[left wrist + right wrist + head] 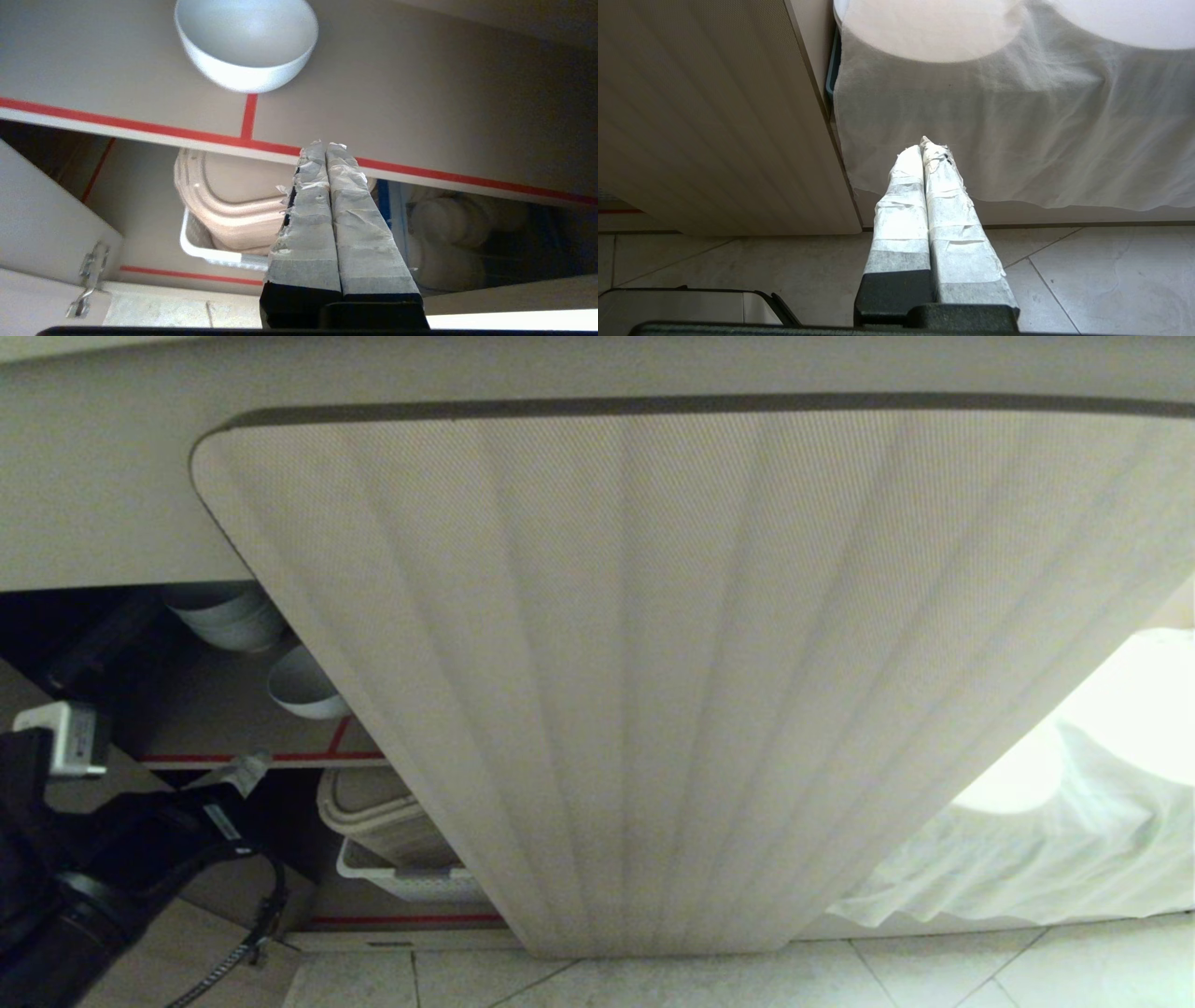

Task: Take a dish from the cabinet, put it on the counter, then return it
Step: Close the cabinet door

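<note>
While the bowl (246, 44) sits on the cabinet's upper shelf (420, 121) near its red front edge, the left gripper (325, 148), fingers pressed together and empty, points at that edge just below, nearer than the right gripper (923, 142), likewise closed, by the floor.

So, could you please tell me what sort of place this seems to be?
Probably a kitchen: a low cabinet with a fluted door, white bowls on its red-edged shelf, and a tiled floor.
</note>
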Tool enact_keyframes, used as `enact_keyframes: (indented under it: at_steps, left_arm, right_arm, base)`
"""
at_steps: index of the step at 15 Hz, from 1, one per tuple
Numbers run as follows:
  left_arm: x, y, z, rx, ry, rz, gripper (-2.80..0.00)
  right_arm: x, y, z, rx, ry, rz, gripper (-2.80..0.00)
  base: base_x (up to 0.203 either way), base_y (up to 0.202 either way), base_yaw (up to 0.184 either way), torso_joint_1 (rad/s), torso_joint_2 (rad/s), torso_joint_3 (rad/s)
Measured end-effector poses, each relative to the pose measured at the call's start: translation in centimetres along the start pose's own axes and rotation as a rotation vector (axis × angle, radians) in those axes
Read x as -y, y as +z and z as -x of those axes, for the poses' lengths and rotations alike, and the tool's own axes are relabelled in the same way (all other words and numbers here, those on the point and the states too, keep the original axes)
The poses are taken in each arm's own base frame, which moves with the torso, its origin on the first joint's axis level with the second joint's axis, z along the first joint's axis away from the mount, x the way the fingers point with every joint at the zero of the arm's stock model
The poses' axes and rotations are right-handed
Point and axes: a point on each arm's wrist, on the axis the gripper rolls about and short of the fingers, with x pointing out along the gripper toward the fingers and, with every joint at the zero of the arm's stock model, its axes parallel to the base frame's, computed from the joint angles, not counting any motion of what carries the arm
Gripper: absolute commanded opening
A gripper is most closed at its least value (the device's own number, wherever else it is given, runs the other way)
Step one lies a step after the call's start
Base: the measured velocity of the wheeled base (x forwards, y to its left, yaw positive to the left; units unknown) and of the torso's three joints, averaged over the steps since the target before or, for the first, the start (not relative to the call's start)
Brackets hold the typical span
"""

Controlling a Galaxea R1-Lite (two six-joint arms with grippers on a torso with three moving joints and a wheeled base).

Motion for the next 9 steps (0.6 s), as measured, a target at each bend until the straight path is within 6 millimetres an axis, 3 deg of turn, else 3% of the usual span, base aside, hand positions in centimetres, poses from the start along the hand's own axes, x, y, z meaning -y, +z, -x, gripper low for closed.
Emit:
enact_keyframes:
  at_steps: [9]
  left_arm:
    - [0.29,0.08,0.31,-0.005,-0.067,-0.062,-2.80]
  right_arm:
    - [0.00,0.00,0.00,0.000,0.001,0.000,-2.80]
  base:
    - [0.000,0.000,0.000,0.000,0.00,0.000]
